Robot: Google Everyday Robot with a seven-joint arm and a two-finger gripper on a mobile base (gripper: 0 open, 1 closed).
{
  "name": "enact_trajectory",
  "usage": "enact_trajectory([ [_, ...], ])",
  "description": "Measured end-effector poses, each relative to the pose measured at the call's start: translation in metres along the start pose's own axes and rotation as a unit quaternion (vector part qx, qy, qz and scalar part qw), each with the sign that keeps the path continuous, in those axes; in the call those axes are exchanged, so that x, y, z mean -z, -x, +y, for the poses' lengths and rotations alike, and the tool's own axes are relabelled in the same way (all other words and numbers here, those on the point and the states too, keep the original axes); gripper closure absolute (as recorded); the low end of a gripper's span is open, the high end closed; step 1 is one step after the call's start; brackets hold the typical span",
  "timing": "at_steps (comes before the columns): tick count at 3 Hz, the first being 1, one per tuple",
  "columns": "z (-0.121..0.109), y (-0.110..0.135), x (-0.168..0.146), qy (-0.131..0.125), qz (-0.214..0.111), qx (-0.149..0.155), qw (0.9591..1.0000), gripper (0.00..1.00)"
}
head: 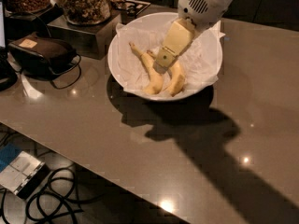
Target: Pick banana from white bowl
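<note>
Hovering low inside the white bowl [114,71], the hand [162,63] sat at the upper end of the banana [177,80], touching it or just short of it; whether it was wide or narrow could not be told. The banana lay on the crumpled paper beside a slimmer banana [148,69], not yet lifted. The approach looked about done, with the grasp and the lift out over the worktop [140,134] left to do.

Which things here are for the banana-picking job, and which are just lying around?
For the job: banana, white bowl, pincer low in the bowl, at the bananas.
Just lying about: slimmer banana, snack jars, black case, floor cables.
</note>
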State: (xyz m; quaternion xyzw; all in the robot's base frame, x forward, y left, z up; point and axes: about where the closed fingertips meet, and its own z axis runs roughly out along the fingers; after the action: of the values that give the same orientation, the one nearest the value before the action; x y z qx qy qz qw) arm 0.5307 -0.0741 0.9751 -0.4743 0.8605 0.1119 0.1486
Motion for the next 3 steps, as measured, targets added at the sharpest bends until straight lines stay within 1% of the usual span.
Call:
enact_trajectory([
  [1, -0.016, -0.006, -0.004, -0.006, 0.005, -0.040, 0.9992, 0.11],
  [2, -0.033, -0.013, -0.009, -0.012, 0.012, -0.078, 0.9968, 0.08],
  [3, -0.045, -0.007, -0.017, -0.026, 0.019, -0.096, 0.9949, 0.00],
])
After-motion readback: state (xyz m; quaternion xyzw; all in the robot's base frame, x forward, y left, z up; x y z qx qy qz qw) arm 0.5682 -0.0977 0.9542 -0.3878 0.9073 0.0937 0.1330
